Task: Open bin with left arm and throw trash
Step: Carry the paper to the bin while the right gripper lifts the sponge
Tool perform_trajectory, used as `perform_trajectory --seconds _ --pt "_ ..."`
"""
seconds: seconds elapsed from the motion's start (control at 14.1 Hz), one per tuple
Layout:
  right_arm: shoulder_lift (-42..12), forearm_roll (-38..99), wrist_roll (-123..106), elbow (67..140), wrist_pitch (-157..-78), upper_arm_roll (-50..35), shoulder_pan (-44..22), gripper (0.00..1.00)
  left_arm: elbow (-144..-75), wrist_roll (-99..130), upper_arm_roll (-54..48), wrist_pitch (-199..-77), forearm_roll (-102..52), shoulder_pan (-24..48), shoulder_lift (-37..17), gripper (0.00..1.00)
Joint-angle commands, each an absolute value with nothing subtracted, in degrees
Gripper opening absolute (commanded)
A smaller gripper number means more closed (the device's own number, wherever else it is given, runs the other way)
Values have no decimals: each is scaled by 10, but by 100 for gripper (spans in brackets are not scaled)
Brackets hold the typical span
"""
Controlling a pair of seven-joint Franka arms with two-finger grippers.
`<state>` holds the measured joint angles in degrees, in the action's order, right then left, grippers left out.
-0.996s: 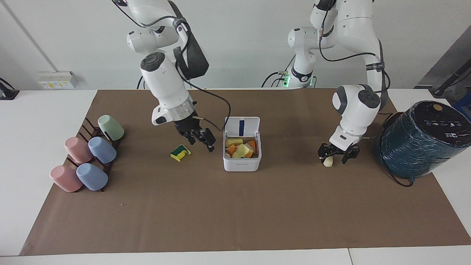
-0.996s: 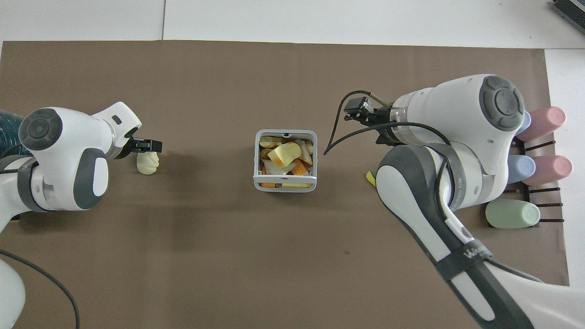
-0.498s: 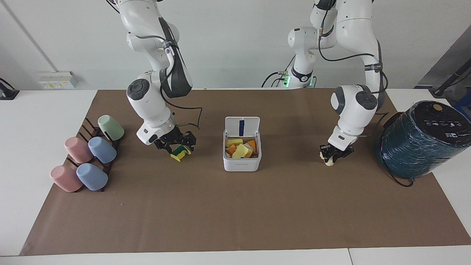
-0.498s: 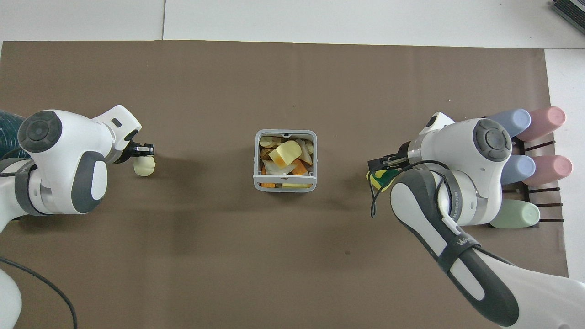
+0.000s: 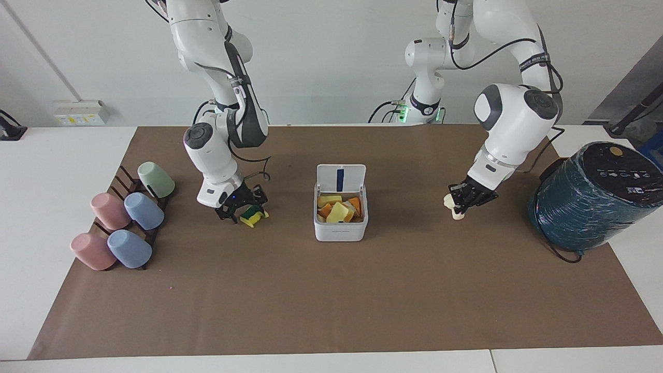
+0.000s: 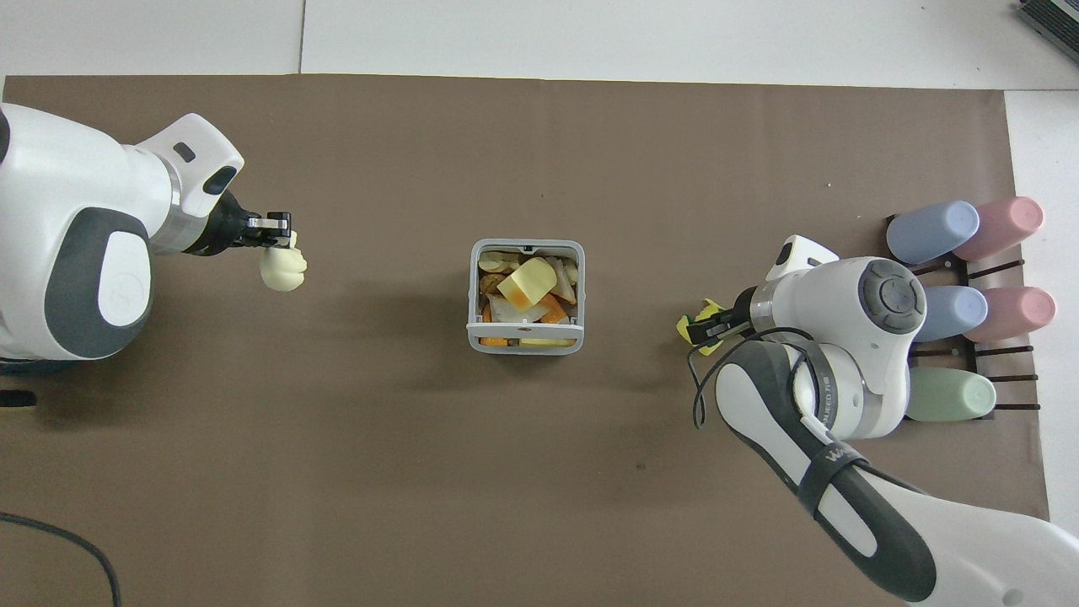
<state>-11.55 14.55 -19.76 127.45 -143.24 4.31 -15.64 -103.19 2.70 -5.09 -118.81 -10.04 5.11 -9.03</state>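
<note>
Beside the open, nearly full bin (image 5: 341, 224), my left fingers (image 5: 462, 203) are lifting the cream lump (image 5: 456, 211) clenched between them while my right fingers (image 5: 241, 208) are closing around the sponge bit (image 5: 254, 215) resting on the surface (image 5: 331, 290).

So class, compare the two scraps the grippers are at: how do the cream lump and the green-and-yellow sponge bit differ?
The cream lump is one pale colour; the sponge bit is green on yellow. The lump hangs clear of the brown mat in the left gripper; the sponge bit sits on the mat at the right gripper. Both are small scraps, outside the open bin.
</note>
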Motion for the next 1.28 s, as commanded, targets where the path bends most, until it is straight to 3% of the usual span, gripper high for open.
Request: perform_trajectory --seconds 0.0,0.21,0.57,0.78,0.85,0.92,1.0,1.21 --pt "-104 135 -147 1288 -1438 39 -153 0 -984 73 -47 -1154 -117 85 -107 0" --pt "-99 135 -107 1267 -1400 40 -156 0 -982 105 -47 -1183 -156 141 -109 0" --pt "-61 133 -30 1173 -1233 51 -145 0 -988 179 -47 -1244 -213 219 -125 0" --pt "-55 145 93 1115 -1207 45 -143 0 -988 179 -47 -1301 -243 250 -146 0" --pt "-61 154 114 1103 -1207 42 -144 0 -989 178 -47 -1316 -243 257 -147 29" --pt "-62 172 119 1099 -1207 42 -144 0 -989 179 -47 -1320 -242 261 -147 88" --pt "-61 190 119 1097 -1207 42 -143 0 -989 180 -47 -1313 -239 263 -147 100" --pt "-61 195 120 1097 -1210 42 -145 0 -990 183 -46 -1283 -240 269 -138 100"
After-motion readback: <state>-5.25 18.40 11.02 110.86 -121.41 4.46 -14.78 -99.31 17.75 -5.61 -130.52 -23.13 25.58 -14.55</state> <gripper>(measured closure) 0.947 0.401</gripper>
